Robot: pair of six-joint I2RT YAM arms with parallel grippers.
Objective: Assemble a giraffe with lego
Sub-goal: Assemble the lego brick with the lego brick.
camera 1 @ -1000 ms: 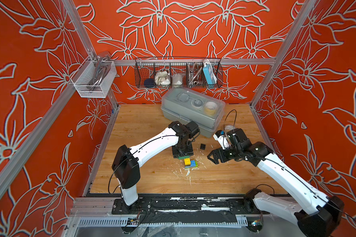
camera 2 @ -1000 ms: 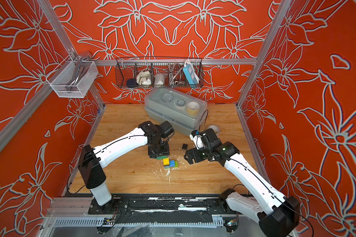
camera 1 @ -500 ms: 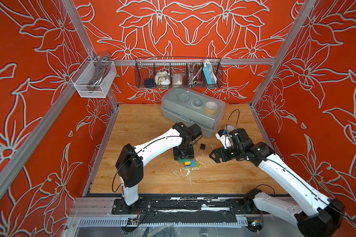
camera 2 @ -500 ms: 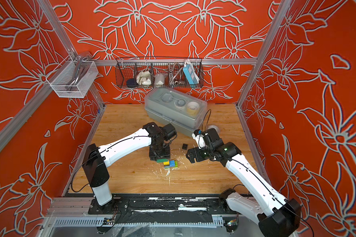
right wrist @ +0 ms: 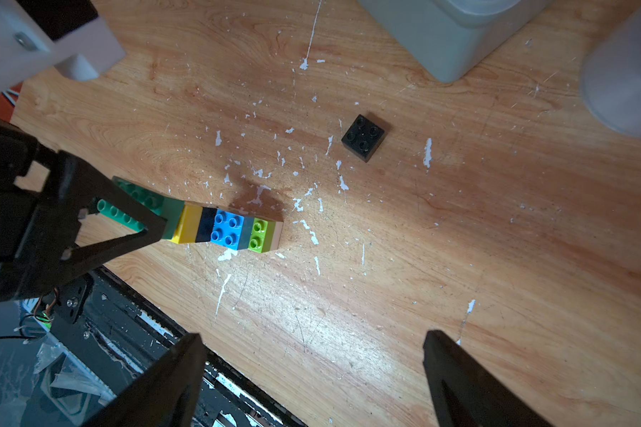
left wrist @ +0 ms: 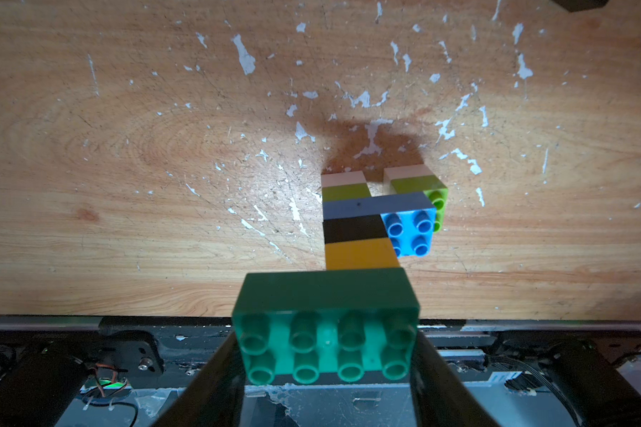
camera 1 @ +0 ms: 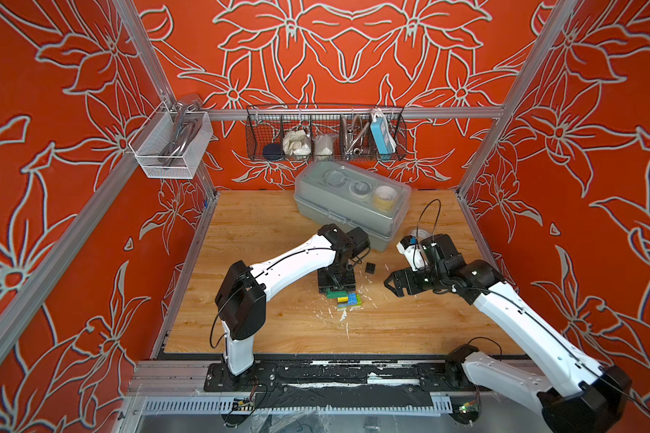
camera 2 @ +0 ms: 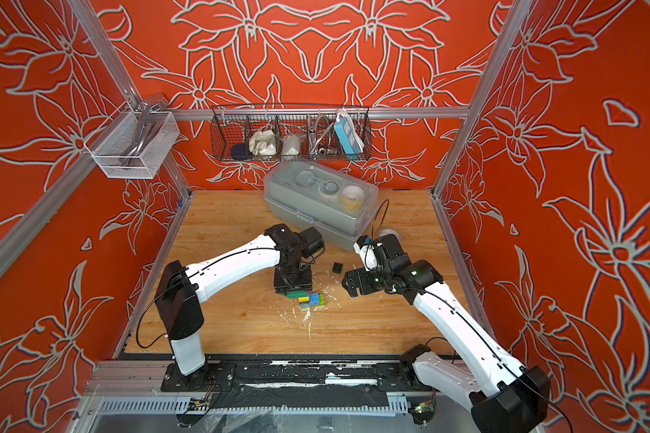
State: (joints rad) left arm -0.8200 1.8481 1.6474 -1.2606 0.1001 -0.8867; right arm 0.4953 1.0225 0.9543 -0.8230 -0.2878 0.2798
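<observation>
Left arm's elbow has swung a little toward the middle of the table [camera 1: 278, 337] over the last second. The dark green head brick [camera 1: 334, 293] now shows more plainly at the edge of the left gripper [left wrist: 328, 347]. The right arm has barely shifted.

The left gripper is partly closed, its fingers [left wrist: 215, 373] pressing the two short ends of that head brick. The giraffe [left wrist: 359, 207] stands beneath this grip. Its white feet appear to be on the wood near the centre of the table, and the figure is upright. The right gripper [right wrist: 313, 334] stands wide open and empty, near the figure but apart from it. One black brick [right wrist: 365, 137] lies loose on the table beyond the figure.

The giraffe is likely light and stiff, with smooth, somewhat slippery sides. Only stud friction holds the stack together. Held by the head, the neck acts as a lever, so a sideways push could pop the yellow or black joint. The blue body looks like a safer place to brace it while the black brick is pressed on.
</observation>
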